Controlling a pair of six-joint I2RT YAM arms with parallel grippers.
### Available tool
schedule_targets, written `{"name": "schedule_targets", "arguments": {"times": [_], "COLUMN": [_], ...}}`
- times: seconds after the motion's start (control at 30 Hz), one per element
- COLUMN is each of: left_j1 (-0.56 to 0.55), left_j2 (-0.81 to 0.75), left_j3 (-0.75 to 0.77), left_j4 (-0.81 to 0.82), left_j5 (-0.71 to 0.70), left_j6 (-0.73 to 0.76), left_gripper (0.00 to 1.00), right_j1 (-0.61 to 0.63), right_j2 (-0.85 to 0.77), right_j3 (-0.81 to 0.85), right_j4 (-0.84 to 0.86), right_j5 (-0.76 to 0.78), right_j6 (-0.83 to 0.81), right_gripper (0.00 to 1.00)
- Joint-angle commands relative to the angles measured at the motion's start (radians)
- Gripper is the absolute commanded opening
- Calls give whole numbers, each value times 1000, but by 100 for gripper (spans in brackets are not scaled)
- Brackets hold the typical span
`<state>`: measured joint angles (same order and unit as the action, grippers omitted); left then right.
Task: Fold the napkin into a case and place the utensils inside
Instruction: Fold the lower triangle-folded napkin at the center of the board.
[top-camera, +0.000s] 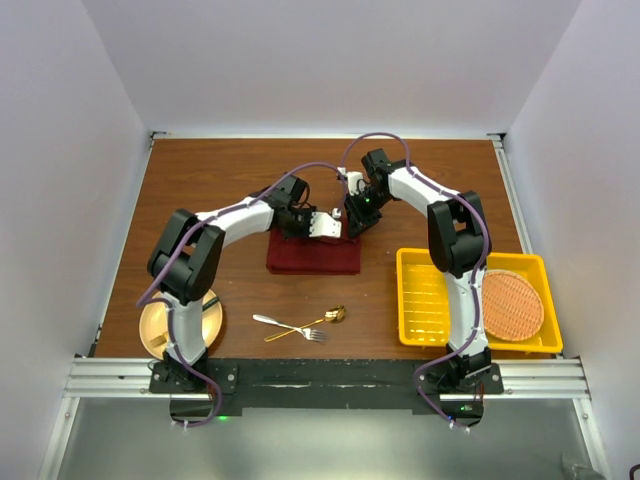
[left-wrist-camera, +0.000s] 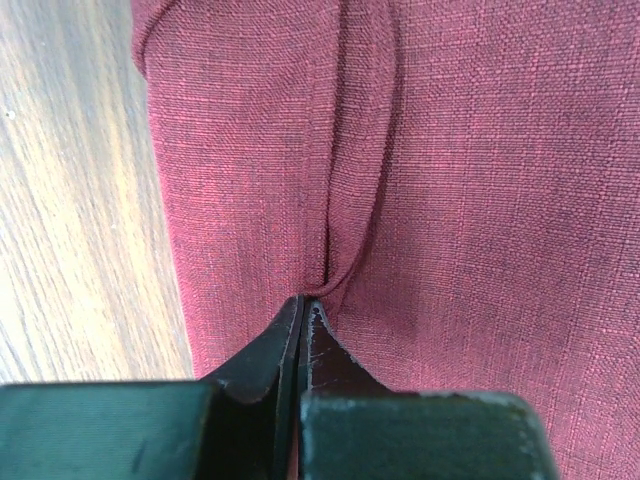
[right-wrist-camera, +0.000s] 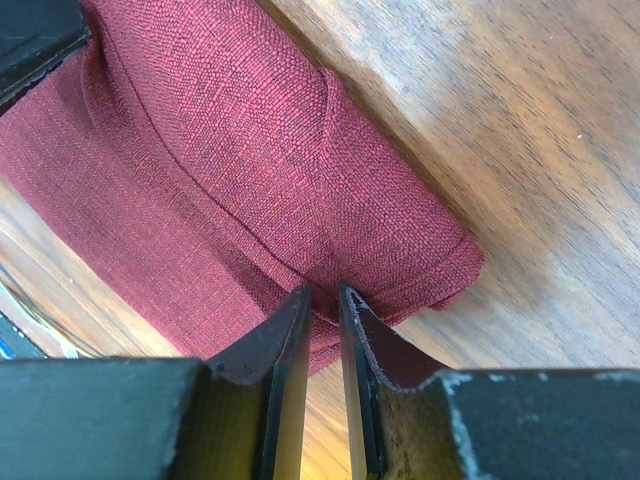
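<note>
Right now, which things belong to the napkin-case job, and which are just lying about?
Job:
napkin, folded
fork
spoon, crossed over the fork

Lying about:
tray, yellow
mat, in the tray
plate, by the left arm's base

The right end effector (right-wrist-camera: 322, 292) has its two dark fingers (right-wrist-camera: 290, 345) set narrowly apart, their tips pinching a raised fold of the napkin (right-wrist-camera: 250, 150). The maroon cloth lies layered on the wooden worktop (right-wrist-camera: 520, 150), with one rounded corner just beside the tips.
</note>
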<state>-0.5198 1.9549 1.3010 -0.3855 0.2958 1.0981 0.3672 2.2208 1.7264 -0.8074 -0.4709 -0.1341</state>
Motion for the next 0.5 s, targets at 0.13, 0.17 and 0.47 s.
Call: {"name": "schedule_targets", "arguments": {"times": [0.13,0.17,0.47], "left_j1": [-5,-3,-5], "left_j2": [-7,-8,-25], "left_j3": [113,121,162], "left_j4": [-113,-130,-196], "left_j5": [126,137,198], "left_j6": [-18,-29,-90], "left_gripper": [0,0,0], "right_j1": [-1,-1,-4], "right_j2": [39,34,5], "right_j3": [35,41,82], "right_j4": [-13,-13,-55], "right_j5": [35,34,20], "right_j6": [-15,-12,4], "right_gripper": [23,23,23]}}
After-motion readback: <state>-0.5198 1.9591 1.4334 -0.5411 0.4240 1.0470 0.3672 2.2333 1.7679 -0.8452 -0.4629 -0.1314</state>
